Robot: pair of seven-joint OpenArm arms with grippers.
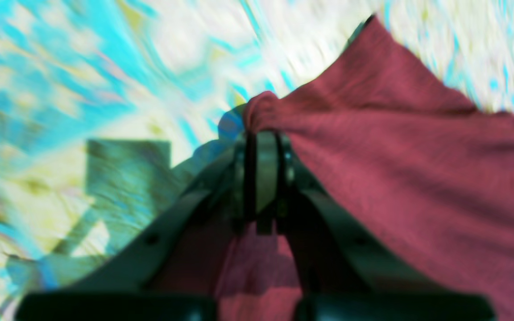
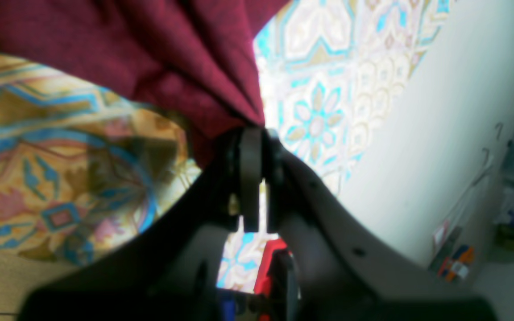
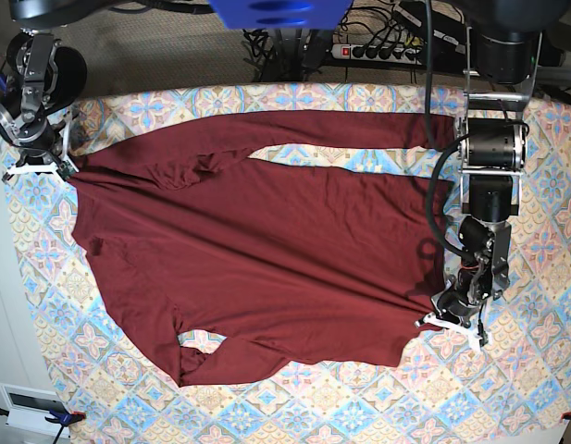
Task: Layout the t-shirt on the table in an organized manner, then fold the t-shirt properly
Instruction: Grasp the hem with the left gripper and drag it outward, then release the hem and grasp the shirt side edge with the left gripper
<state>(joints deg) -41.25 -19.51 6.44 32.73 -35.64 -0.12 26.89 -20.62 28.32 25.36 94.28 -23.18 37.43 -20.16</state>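
Observation:
The dark maroon t-shirt [image 3: 266, 250] lies spread across the patterned table [image 3: 359, 407], with one long sleeve stretched along the far edge and the other folded near the front. My left gripper [image 3: 447, 313] is low at the shirt's right edge. In the left wrist view the left gripper [image 1: 263, 133] is shut on a bunched fold of the t-shirt [image 1: 395, 133]. My right gripper [image 3: 55, 165] is at the shirt's far left corner. In the right wrist view the right gripper [image 2: 257, 131] is shut on gathered fabric of the t-shirt [image 2: 150, 44], lifted off the table [image 2: 319, 89].
A power strip [image 3: 378, 51] and cables lie behind the table's far edge. A small flat marking is on the table at the front left. Beyond the table's edge in the right wrist view is pale floor [image 2: 440, 111] with clutter at the far right.

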